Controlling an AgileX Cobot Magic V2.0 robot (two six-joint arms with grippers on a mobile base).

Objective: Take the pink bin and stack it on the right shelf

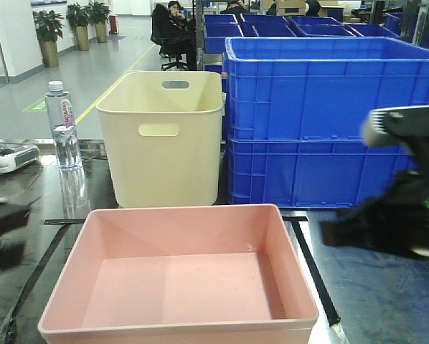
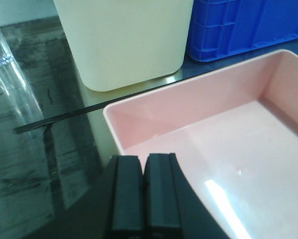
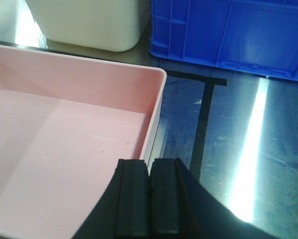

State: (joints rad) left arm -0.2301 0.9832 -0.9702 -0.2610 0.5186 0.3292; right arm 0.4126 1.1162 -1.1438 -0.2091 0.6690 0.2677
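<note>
On the dark steel shelf (image 1: pixel 387 301), within the rectangle marked by black tape lines (image 1: pixel 316 276), the pink bin (image 1: pixel 178 279) is seen resting flat and empty, its short walls facing left and right, apparently so that it can be taken from both sides. Behind it the stacked blue crates (image 1: pixel 322 122) and the taller cream bin (image 1: pixel 163 136) are set close to its far rim, leaving only the side walls free. A water bottle (image 1: pixel 64 125) and a white controller (image 1: pixel 6 156) are kept off to the left. The left gripper (image 2: pixel 143 194) is held above the bin's left rim, and the right gripper (image 3: pixel 150 199) above its right rim; on each, the pads are pressed together around nothing. Judged from this, the bin has not yet been grasped.
</note>
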